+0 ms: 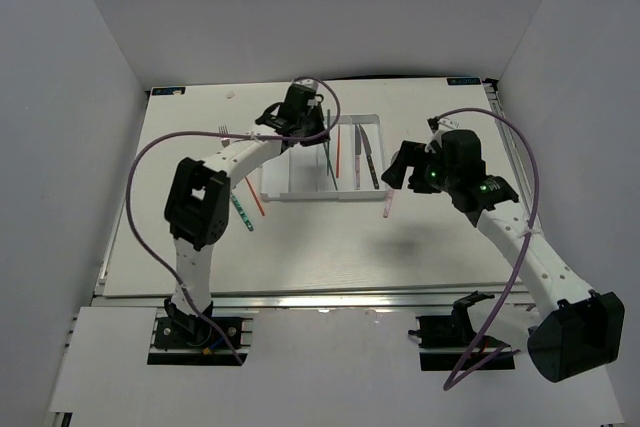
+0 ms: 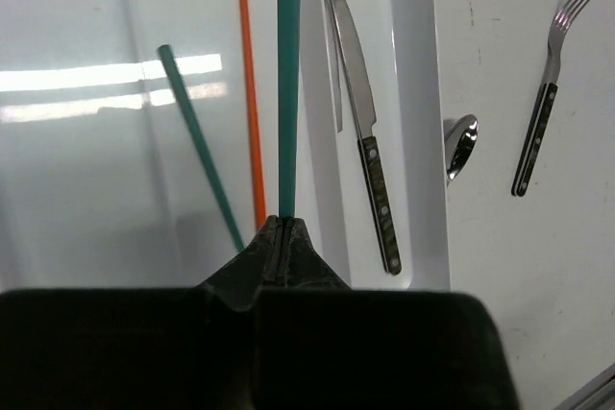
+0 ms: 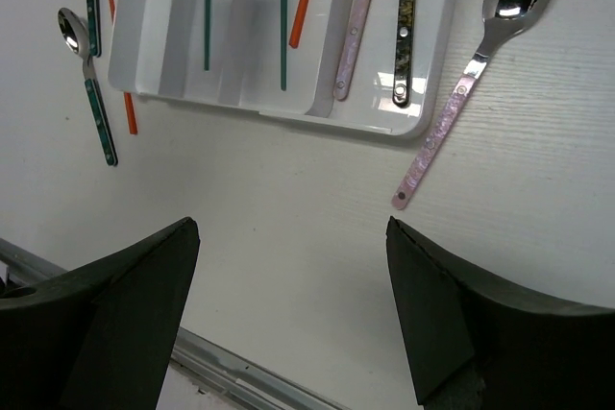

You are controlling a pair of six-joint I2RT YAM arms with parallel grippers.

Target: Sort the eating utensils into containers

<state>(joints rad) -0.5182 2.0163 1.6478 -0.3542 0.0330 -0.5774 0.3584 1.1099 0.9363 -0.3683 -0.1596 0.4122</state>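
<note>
My left gripper (image 2: pixel 279 223) is shut on a teal chopstick (image 2: pixel 287 93) and holds it over the white tray (image 2: pixel 423 93), near a divider. Another teal chopstick (image 2: pixel 200 146), an orange chopstick (image 2: pixel 252 93) and a dark-handled knife (image 2: pixel 370 141) lie in the tray's compartments. My right gripper (image 3: pixel 293 228) is open and empty above the table, near the tray's (image 3: pixel 288 112) right front corner. A pink-handled spoon (image 3: pixel 471 74) lies on the table just right of the tray. A pink-handled utensil (image 3: pixel 354 31) lies in the tray.
A teal-handled spoon (image 3: pixel 91 93) and an orange chopstick (image 3: pixel 125 93) lie on the table left of the tray. A dark-handled fork (image 2: pixel 543 112) and a spoon bowl (image 2: pixel 460 144) lie to the right of the tray. White walls enclose the table (image 1: pixel 300 247).
</note>
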